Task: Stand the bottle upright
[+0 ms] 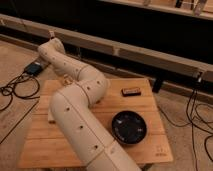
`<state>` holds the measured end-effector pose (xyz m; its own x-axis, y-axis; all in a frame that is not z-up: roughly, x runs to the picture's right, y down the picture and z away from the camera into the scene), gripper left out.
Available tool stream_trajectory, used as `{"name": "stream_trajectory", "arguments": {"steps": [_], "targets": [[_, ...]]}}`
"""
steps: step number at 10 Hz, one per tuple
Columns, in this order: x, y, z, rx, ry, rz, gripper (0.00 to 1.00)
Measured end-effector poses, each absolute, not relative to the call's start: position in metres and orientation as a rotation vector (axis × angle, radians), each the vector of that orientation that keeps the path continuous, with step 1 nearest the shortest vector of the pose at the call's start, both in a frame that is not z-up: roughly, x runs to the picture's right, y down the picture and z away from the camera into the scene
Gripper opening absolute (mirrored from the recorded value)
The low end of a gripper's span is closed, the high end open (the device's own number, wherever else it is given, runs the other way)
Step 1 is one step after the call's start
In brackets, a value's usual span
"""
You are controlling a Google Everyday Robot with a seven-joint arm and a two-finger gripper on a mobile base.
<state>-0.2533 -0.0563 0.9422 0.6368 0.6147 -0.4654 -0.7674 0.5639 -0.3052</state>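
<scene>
The bottle does not show as such. A pale thing (50,116) pokes out from behind my arm on the left side of the wooden table (150,107), and I cannot tell what it is. My thick white arm (80,115) runs from the bottom centre up to an elbow, then back toward the upper left. My gripper (63,78) is at the arm's far end, over the table's back left corner, and is mostly hidden by the arm.
A black round dish (128,127) sits on the right half of the table. A small dark rectangular object (131,91) lies behind it. Cables and a blue device (34,68) lie on the floor at left. More cables (197,115) hang at right.
</scene>
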Motion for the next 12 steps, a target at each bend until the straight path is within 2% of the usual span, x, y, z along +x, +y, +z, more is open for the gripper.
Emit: {"name": "stream_trajectory", "arguments": {"steps": [2,5,9,12], "targets": [[-0.266,-0.058,0.919,-0.476,0.245,0.83,0.0],[-0.261,-0.055,0.853,-0.395,0.069,0.915,0.0],[-0.21,0.024,0.796,-0.402,-0.045,1.02,0.0],[-0.185,0.045,0.771,-0.424,-0.144,1.103,0.0]]}}
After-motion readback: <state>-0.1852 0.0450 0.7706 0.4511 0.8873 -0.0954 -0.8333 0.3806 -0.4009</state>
